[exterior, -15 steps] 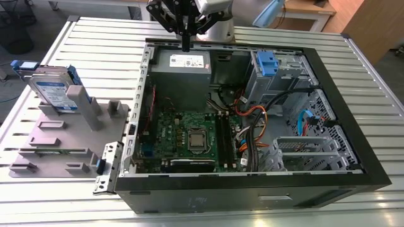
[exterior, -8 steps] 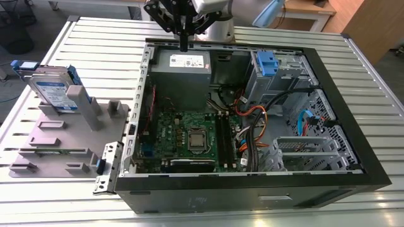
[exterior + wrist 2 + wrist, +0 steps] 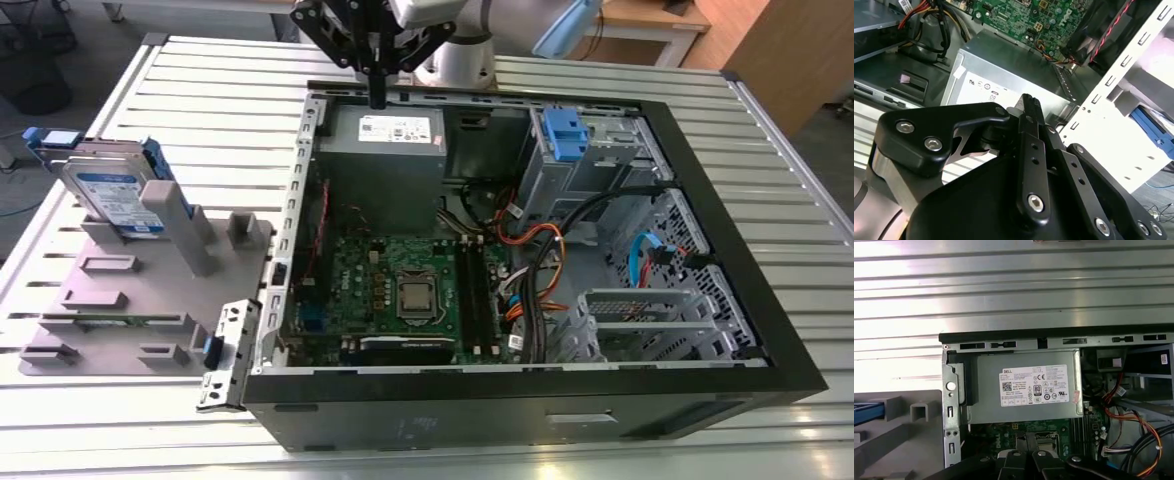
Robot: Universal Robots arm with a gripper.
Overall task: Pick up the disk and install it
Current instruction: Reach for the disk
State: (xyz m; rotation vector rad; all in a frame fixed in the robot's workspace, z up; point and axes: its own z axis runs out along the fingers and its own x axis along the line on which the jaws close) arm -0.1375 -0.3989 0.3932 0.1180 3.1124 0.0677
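The closed, empty hand (image 3: 378, 97) hangs over the case (image 3: 534, 377) on the slatted table (image 3: 120, 440).

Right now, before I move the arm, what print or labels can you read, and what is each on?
White sticker on the power supply box: a logo, a code square and certification marks; the fine print is too small to read.
White-and-blue label on the disk: too small to read.
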